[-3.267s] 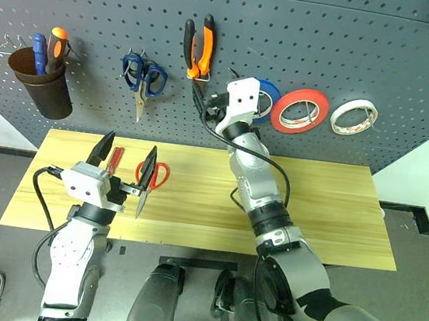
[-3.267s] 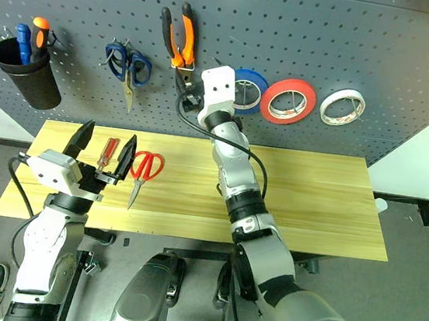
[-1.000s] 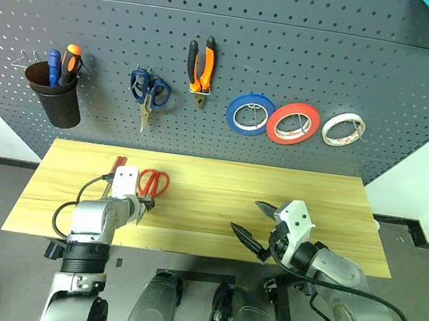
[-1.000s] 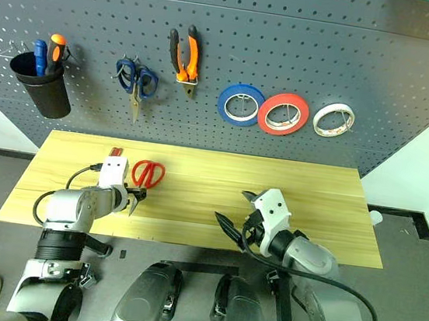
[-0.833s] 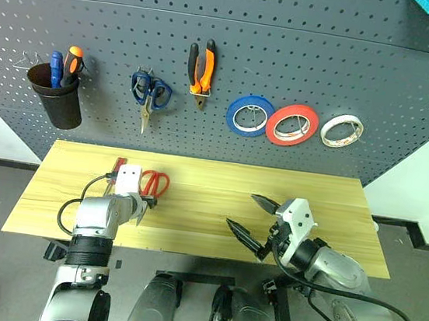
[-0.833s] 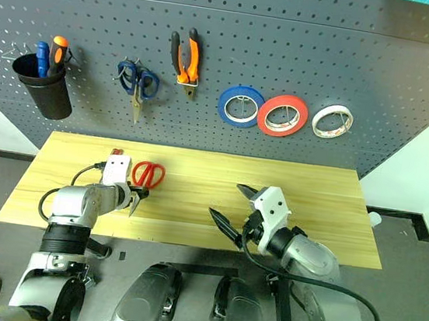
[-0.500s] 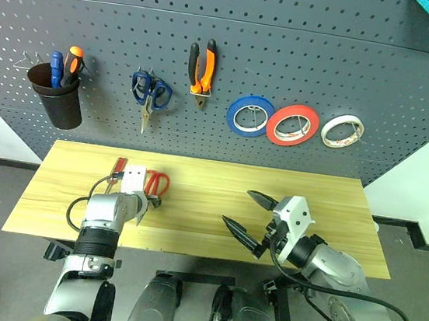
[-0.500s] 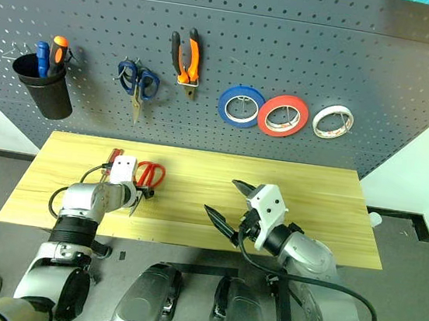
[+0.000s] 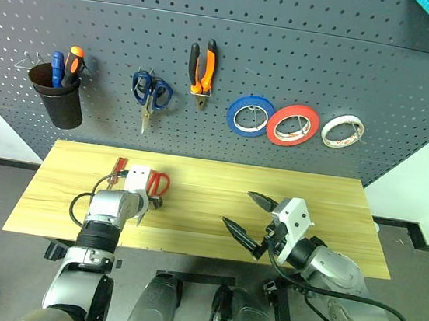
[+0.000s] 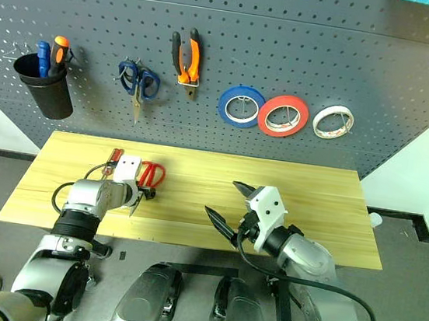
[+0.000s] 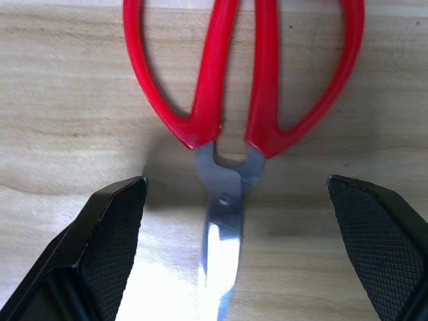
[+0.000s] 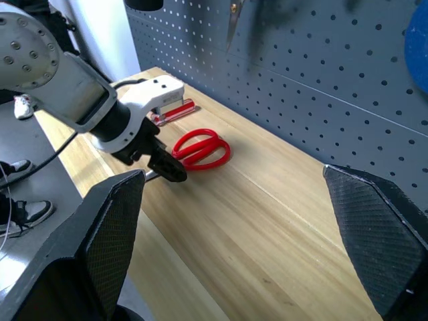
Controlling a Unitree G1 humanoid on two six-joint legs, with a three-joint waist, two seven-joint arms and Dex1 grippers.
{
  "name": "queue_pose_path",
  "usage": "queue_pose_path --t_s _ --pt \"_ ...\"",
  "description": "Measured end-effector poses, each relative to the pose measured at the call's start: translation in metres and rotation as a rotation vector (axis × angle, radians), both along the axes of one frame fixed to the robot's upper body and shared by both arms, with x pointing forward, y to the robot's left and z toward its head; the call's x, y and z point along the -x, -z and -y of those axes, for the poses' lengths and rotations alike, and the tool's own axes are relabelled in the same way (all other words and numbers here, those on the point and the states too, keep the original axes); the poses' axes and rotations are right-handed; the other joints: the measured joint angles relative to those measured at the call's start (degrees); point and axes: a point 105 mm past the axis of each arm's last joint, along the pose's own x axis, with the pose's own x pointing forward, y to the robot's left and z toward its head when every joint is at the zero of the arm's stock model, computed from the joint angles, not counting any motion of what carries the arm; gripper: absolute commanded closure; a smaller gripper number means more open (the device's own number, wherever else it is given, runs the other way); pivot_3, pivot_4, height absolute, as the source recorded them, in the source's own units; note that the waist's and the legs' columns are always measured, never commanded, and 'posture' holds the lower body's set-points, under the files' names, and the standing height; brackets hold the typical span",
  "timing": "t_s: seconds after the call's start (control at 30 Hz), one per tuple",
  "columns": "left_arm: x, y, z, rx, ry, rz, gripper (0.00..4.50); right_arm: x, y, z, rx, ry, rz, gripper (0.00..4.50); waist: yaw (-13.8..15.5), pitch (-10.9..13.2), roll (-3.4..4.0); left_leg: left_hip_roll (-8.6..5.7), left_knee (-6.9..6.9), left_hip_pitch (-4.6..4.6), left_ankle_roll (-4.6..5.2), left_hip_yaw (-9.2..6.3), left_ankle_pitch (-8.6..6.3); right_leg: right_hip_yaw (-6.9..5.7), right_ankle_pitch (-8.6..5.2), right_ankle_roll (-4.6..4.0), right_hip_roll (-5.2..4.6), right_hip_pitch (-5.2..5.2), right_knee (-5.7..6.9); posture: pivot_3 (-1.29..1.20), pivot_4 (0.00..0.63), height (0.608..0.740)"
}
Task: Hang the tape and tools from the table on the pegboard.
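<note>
Two wide-open claw fingers (image 11: 110,227) sit on each side of the red scissors (image 11: 234,100), ready to grab them off the bench (image 9: 312,192).

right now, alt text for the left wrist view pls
Red-handled scissors lie flat on the wooden table, handles away from the camera, blade toward it. The left gripper is open, one black finger on each side of the blade.

The left gripper (image 11: 234,200) now sits lower over the red-handled scissors (image 11: 241,80) (fingers spread). The right gripper (image 9: 248,221) is back from the pegboard (image 9: 293,29), above the table (image 9: 334,206).
</note>
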Motion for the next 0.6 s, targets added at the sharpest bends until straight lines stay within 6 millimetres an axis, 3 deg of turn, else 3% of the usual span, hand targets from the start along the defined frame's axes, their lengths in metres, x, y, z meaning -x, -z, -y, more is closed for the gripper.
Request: queue_pose_path --t_s 0.6 --pt "-0.0072 0.0029 0.0030 -0.040 0.084 0.004 0.00 0.0015 0.0018 0.0022 0.006 0.022 -0.005 0.03 0.0 -0.1 0.10 -0.03 -0.01 0.03 0.00 0.02 0.00 0.00 -0.01 0.00 -0.06 0.03 0.00 0.30 0.149 0.677"
